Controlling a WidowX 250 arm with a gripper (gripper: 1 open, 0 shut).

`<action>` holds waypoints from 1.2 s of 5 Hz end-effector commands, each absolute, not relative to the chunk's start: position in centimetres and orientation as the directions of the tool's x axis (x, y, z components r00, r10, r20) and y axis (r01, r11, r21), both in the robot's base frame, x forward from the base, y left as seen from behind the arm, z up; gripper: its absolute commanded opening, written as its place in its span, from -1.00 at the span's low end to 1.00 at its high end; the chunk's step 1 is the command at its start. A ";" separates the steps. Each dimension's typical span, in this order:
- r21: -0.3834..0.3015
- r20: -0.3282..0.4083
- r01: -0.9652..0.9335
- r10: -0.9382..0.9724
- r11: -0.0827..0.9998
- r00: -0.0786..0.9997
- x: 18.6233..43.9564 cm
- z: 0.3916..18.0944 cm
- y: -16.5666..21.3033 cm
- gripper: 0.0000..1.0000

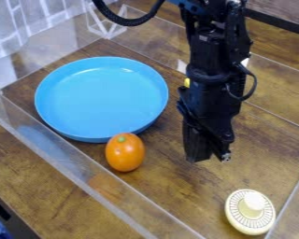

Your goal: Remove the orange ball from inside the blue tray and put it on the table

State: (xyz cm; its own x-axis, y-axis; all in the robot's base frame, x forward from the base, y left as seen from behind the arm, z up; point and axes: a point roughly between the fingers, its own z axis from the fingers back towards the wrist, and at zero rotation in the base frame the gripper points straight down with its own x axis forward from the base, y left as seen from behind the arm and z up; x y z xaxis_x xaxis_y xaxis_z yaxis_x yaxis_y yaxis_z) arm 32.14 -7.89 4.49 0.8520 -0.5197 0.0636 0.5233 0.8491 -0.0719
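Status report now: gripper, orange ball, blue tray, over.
Gripper shut, empty, pointing down at table. Orange ball out of blue tray, on table beside its rim. Nothing in the way.

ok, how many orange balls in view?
1. The orange ball sits on the table, just outside the blue tray at its near rim. The tray's inside looks empty; none seem hidden.

There's the large round shallow blue plastic tray (101, 97) resting on the dark brown wooden plank table (271, 140), toward the left. The small glossy orange ball (124, 152) sits on the table just in front of the tray's near rim, outside it. Right of the ball stands the black robot gripper (208, 152), pointing down. Further right and nearer, a small cream round ribbed disc (249, 210) lies on the table.
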 end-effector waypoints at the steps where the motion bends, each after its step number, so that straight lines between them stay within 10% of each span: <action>1: -0.058 0.138 0.515 -0.504 0.855 0.853 33.5 6.3 -8.0 -1.00; 2: -0.072 0.142 0.508 -0.495 0.858 0.857 33.5 6.1 -8.1 1.00; 3: -0.086 0.145 0.500 -0.486 0.862 0.862 33.5 6.0 -8.2 -1.00; 4: -0.097 0.147 0.495 -0.479 0.864 0.865 33.5 5.7 -8.2 1.00; 6: -0.102 0.142 0.484 -0.469 0.869 0.872 33.6 5.6 -7.8 1.00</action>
